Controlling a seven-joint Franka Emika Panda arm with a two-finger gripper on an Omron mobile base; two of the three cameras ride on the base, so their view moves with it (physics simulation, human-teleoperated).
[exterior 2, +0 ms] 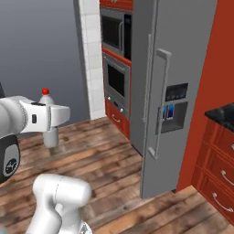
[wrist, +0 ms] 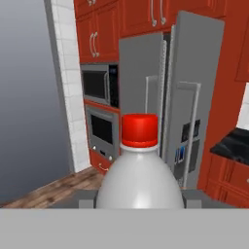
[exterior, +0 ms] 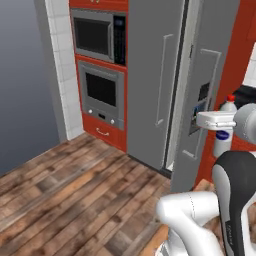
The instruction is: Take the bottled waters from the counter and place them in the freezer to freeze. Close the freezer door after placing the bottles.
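Gripper is clamped on 1 red-capped bottle, carried upright in the air in front of the freezer. Right of the freezer, the hand view shows a corner of the black counter. From the left base view, the freezer door stands slightly ajar; the right base view shows its dark dispenser panel.

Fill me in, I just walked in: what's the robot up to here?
The arm's pincer is shut on the red-capped water bottle, holding it upright in the air out in front of the grey freezer. The freezer door stands slightly ajar in the left base view. The bottle is not inside yet. An edge of the black counter shows to the right.
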